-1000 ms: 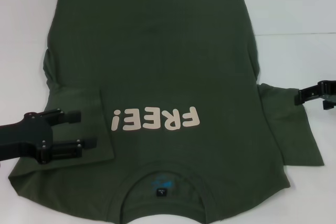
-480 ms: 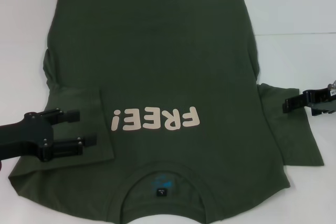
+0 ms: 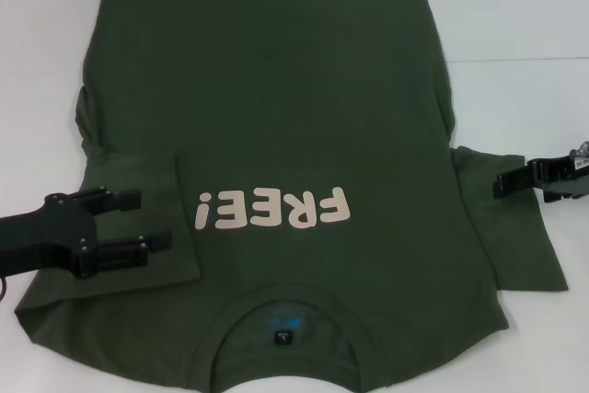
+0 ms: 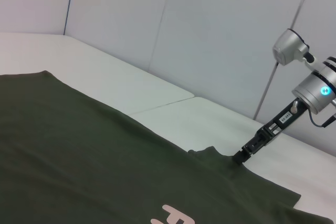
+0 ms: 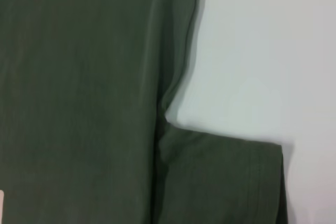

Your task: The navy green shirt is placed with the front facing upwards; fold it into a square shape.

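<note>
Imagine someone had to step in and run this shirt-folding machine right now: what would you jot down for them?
Left gripper: open, hovering over the left sleeve, which is already folded in onto the shirt front.
Right gripper: at the near edge of the right sleeve; whether it is open or shut cannot be told.
The navy green shirt lies flat and face up on the white table, "FREE!" print showing, collar nearest the robot.
Done: left sleeve folded in.
Left: right sleeve still spread out to the side; fold it in, then fold the body into a square.
</note>
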Controlling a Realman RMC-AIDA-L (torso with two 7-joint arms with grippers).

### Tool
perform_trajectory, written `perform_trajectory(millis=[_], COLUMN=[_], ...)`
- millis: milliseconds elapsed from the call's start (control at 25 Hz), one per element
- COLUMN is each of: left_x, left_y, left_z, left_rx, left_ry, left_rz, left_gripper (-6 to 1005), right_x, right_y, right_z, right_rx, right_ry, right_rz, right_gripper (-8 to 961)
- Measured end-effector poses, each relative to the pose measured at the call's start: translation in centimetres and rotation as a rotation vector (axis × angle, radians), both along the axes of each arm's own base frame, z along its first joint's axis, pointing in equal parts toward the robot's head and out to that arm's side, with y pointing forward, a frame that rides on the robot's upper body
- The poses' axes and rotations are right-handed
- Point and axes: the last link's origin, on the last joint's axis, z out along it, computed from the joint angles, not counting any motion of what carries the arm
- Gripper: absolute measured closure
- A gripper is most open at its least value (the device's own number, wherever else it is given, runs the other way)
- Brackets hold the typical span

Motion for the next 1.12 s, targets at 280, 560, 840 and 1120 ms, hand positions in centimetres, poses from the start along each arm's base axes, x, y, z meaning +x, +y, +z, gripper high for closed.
perform_trajectory(millis=[280,560,840,1120], left_x=[0.1,0.2,0.2,0.3], left_y=[0.1,0.2,0.3,0.5], left_z=[-0.1,0.0,0.0,0.0], left_rx=[0.001,0.001,0.003,0.007], left_ry=[-0.003,-0.003,0.0,0.001], left_rz=[0.0,-0.004,-0.002,-0.002], left_gripper=[138,137,138,138], right_x=[-0.1,-0.1,-0.2,-0.2], right_y=[0.1,0.2,0.2,0.2], right_z=[-0.5,-0.6,-1.1,-1.2], right_rx=[-0.006,0.0,-0.009,-0.01], right_ry=[-0.009,-0.01,-0.005,-0.001], right_rz=[0.012,0.016,0.014,0.013], right_gripper=[67,68,68,69])
